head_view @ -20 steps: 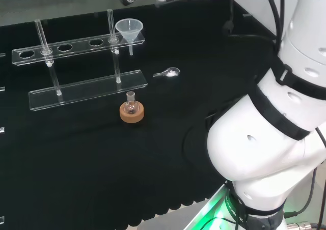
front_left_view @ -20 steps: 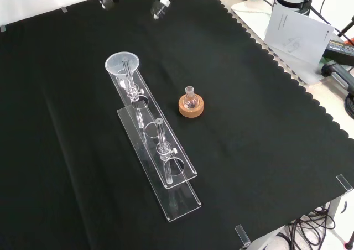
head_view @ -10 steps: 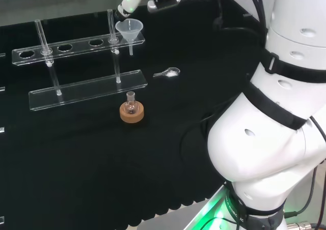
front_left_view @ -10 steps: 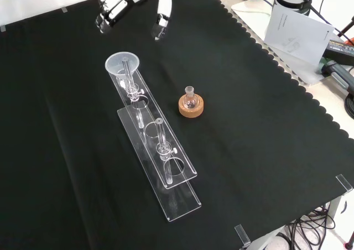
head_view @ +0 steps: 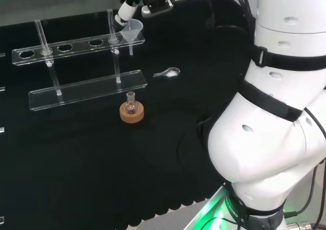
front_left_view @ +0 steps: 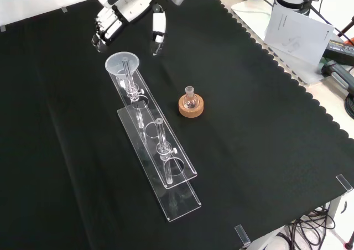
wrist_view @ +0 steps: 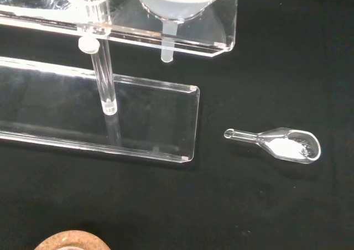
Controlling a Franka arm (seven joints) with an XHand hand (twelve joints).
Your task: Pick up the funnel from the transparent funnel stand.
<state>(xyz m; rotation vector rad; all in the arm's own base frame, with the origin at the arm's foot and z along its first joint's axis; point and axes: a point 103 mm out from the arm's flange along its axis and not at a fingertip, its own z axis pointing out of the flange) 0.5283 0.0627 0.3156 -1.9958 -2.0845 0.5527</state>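
The head view looks from behind and above the arm's base (head_view: 275,138) across the black cloth (head_view: 102,159), with the arm's white links large at its right. The front view looks down on the same cloth from the opposite side, about a quarter turn round, and shares the funnel stand (front_left_view: 166,167) and the cork ring (front_left_view: 191,107). The wrist view sits close over that stand's end, the funnel (wrist_view: 177,1) and a small glass scoop (wrist_view: 282,145).
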